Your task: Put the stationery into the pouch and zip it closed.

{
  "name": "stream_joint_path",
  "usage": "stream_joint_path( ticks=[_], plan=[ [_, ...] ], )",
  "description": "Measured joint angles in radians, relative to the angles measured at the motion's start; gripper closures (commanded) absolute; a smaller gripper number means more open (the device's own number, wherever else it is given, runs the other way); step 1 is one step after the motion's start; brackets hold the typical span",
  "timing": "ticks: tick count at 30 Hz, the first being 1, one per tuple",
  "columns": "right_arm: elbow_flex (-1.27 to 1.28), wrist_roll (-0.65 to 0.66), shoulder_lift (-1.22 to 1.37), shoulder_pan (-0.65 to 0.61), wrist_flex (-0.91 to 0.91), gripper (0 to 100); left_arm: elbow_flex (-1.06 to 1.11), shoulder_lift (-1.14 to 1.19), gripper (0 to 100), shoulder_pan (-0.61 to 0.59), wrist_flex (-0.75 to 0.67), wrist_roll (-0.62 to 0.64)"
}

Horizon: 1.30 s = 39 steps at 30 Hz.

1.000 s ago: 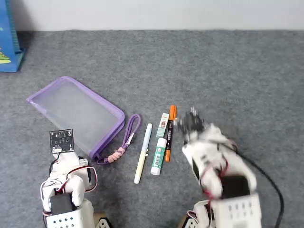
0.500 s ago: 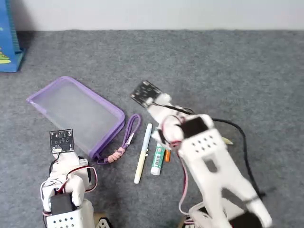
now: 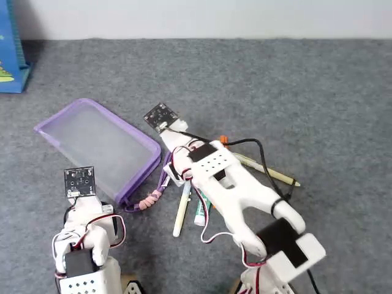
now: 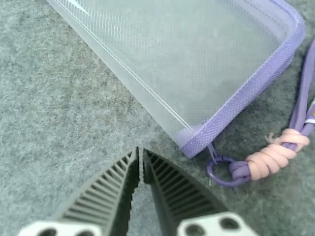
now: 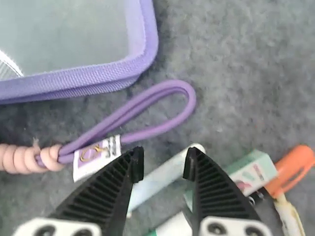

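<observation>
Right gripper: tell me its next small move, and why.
Probably move left and close on the pouch's edge by the strap. The right gripper is open, and the pen's white end shows between its jaws, beside the strap. The pen lies on the carpet, outside the pouch, so gripping the pouch's edge looks like the first step.

small robotics test bench: grey felt-covered surface point(image 3: 306, 92) backed by a plain pale wall point(image 3: 202, 18), a blue printed box point(image 3: 8, 58) at one edge, white left arm point(image 3: 86, 236) and right arm point(image 3: 236, 187) mounted side by side.
</observation>
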Motion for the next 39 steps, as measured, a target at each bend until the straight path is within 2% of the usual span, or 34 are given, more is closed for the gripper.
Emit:
stream_joint_path(
  ticks=[13,20,24,28,30,33,39],
  plan=[
    [0.0,0.0,0.02,-0.015,-0.143,84.4,0.0,0.0,99,0.0,0.0,0.0],
    [-0.051,0.0,0.129,-0.015,-0.13,84.4,0.0,0.0,99,0.0,0.0,0.0],
    [-0.184,0.0,0.238,-0.015,-0.032,85.7,0.0,0.0,99,0.0,0.0,0.0],
    [-0.365,0.0,0.358,-0.011,0.11,99.8,0.0,0.0,99,0.0,0.0,0.0],
    [-0.462,0.0,0.416,-0.006,0.187,97.2,0.0,0.0,99,0.0,0.0,0.0],
    [-0.588,0.0,0.473,-0.008,0.322,98.9,0.0,0.0,99,0.0,0.0,0.0],
    [-0.713,0.003,0.485,0.029,0.509,99.0,0.0,0.0,99,0.0,0.0,0.0]
  ],
)
